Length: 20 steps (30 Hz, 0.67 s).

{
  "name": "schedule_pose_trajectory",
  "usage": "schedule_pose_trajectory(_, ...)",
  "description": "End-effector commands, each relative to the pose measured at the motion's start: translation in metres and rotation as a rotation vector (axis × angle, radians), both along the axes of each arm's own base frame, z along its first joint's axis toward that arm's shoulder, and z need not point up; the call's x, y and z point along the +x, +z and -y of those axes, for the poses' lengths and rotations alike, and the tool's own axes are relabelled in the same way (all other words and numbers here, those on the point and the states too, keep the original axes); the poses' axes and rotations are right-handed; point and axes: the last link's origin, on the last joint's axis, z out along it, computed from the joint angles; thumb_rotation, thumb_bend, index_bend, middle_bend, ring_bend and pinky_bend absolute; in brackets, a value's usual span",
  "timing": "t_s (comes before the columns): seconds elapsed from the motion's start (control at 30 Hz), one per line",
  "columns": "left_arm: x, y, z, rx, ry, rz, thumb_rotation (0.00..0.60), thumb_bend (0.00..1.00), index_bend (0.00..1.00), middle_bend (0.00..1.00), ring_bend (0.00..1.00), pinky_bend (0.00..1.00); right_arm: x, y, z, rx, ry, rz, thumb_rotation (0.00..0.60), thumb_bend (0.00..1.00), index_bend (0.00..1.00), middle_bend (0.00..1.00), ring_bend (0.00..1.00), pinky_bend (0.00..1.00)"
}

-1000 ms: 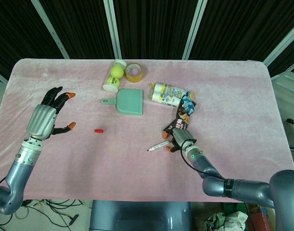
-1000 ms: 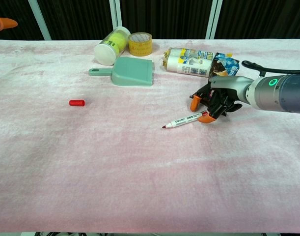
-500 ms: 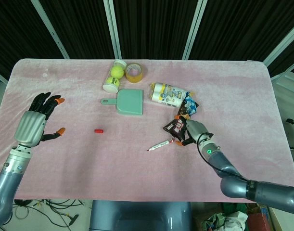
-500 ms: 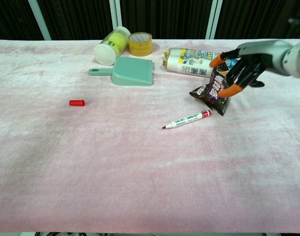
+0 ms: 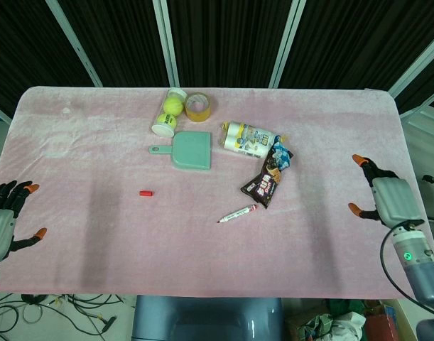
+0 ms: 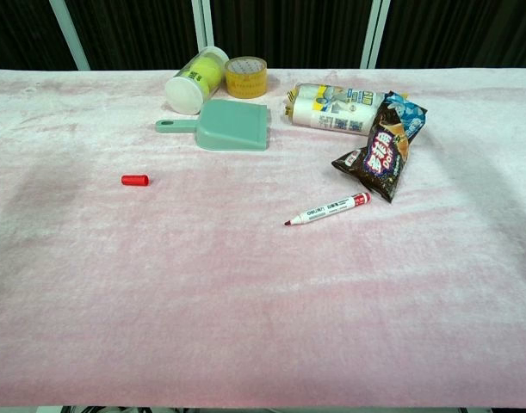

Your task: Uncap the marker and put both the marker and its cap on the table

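Marker [image 6: 326,208], cap [image 6: 134,180] apart on pink tablecloth [image 6: 245,310].

On the pink cloth-covered table [image 6: 245,327] lie:
- one uncapped white marker with a red end [image 6: 324,208]
- one small red cap [image 6: 134,180]
- one clear tube holding two yellow tennis balls [image 6: 196,79]
- one roll of yellow tape [image 6: 246,77]
- one teal plastic dustpan [image 6: 221,126]
- one white printed wrapped roll [image 6: 334,108]
- one dark snack packet [image 6: 376,159]

Soft, matt pink plush cloth surface [image 6: 245,310]; smooth matt green plastic dustpan [image 6: 230,126]; glossy crinkled dark foil snack packet [image 6: 379,159]; shiny yellow tape roll [image 6: 246,77].
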Motion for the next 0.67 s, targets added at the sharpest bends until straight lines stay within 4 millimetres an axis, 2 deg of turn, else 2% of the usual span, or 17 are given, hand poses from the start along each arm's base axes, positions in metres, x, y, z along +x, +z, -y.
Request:
schedule_pose_trajectory(0.03, -0.011, 0.001, 0.017, 0.03, -0.006, 0.01, 0.6, 0.2, 0.14, 0.1, 0.0, 0.0, -0.036, -0.003, -0.048, -0.03, 0.008, -0.028, 0.6, 0.13, 0.12, 0.11, 0.29, 0.26)
schedule_pose_trajectory(0.23, -0.023, -0.003, 0.033, 0.0, -0.048, 0.038, 0.6, 0.2, 0.13, 0.09, 0.0, 0.0, -0.062, -0.017, -0.098, -0.073, 0.01, -0.036, 0.6, 0.13, 0.11, 0.11, 0.29, 0.25)
schedule_pose_trajectory(0.33, -0.025, -0.002, 0.037, 0.008, -0.056, 0.031, 0.6, 0.2, 0.13, 0.09, 0.0, 0.0, -0.071, -0.021, -0.11, -0.086, -0.009, -0.037, 0.6, 0.13, 0.09, 0.11, 0.28, 0.25)
schedule_pose_trajectory(0.67, -0.029, 0.0, 0.037, 0.053, -0.033, 0.031, 0.6, 0.2, 0.13, 0.09, 0.0, 0.0, -0.075, -0.015, -0.109, -0.113, -0.019, -0.076, 0.6, 0.13, 0.07, 0.11, 0.28, 0.25)
